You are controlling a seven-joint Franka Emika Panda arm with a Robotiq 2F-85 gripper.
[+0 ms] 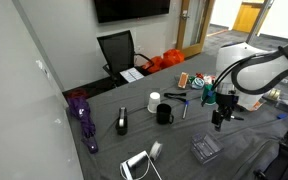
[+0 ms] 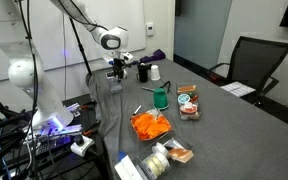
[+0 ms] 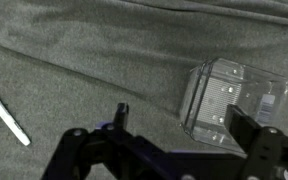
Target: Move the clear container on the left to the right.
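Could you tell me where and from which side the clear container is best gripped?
Probably from above, jaws closing on either side of one side wall of the container: it lies flat, low and squarish, with bare cloth around it. The open gripper should first centre over that wall.

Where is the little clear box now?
In an exterior view, the clear container lies on the grey table close to the gripper, right of the flat white device.

The arm [image 1: 266,66] points its claw [image 1: 220,123] downward, jaws apart.
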